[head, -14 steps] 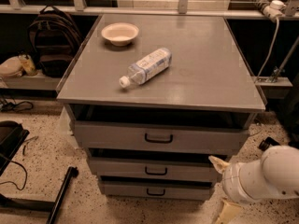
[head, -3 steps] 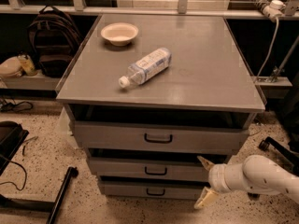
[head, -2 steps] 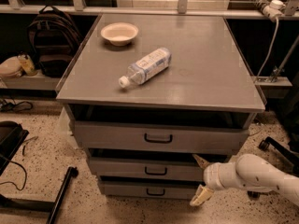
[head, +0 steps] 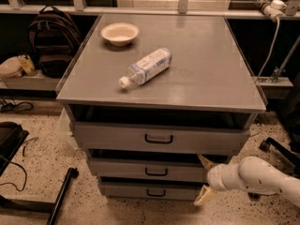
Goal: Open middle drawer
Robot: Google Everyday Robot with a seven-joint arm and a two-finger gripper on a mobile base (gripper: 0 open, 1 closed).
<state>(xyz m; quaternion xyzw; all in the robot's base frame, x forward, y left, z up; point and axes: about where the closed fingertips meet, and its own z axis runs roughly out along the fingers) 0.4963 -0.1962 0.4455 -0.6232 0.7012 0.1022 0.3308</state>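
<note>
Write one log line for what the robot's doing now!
stage: before grasp | gripper: fingers open, at right end of middle drawer front | handle: untouched | cabinet top: bottle lying, bowl

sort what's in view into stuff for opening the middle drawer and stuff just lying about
For the job: middle drawer; its black handle; gripper, open, at the drawer's right end, off the handle.
Lying about: bowl and water bottle on the cabinet top; backpack at left.
</note>
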